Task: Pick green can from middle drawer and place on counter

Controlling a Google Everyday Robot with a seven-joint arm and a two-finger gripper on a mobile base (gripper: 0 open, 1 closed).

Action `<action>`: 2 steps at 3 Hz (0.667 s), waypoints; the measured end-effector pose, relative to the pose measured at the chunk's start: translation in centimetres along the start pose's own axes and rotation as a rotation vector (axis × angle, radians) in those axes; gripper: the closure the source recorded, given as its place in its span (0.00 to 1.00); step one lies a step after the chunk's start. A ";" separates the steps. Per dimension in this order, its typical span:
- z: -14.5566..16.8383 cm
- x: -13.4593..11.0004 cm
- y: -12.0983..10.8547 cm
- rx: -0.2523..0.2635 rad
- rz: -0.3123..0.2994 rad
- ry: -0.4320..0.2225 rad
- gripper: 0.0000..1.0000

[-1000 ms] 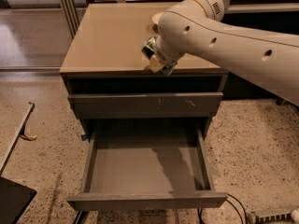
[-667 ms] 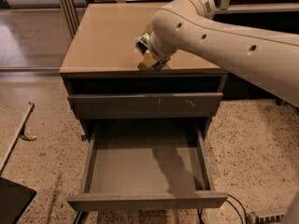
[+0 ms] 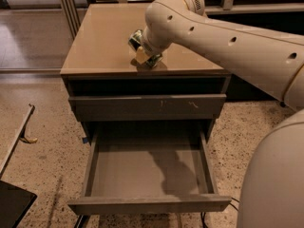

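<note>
My gripper (image 3: pixel 144 51) is at the end of the white arm (image 3: pixel 223 37), just above the front middle of the beige counter (image 3: pixel 99 37). It is opening around the green can (image 3: pixel 136 40), which lies tilted in the fingers with a silver end facing left. The can is at or just above the counter surface; I cannot tell whether it touches. The middle drawer (image 3: pixel 149 204) is pulled out wide below, and its grey inside shows nothing in it.
A closed drawer front with pale scratch marks (image 3: pixel 147 107) sits above the open drawer, under a dark gap (image 3: pixel 142 86). The floor is speckled, with a thin bar and yellow scrap (image 3: pixel 26 137) at left. A dark object (image 3: pixel 12 204) lies bottom left. My white body (image 3: pixel 273 184) fills the bottom right.
The gripper with the can has moved left and a little farther in over the counter. The drawer has not moved.
</note>
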State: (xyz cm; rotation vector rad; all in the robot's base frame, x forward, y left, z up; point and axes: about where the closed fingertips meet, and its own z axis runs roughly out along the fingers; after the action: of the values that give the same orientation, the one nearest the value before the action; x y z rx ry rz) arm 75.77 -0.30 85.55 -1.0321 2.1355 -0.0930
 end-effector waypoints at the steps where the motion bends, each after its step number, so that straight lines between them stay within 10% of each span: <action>1: 1.2 -1.0 0.3 -0.016 -0.001 -0.003 0.36; 2: 2.1 -1.7 0.6 -0.023 0.006 -0.008 0.13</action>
State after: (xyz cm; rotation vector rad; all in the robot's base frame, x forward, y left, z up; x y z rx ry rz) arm 77.40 1.76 84.82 -1.0373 2.1373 -0.0616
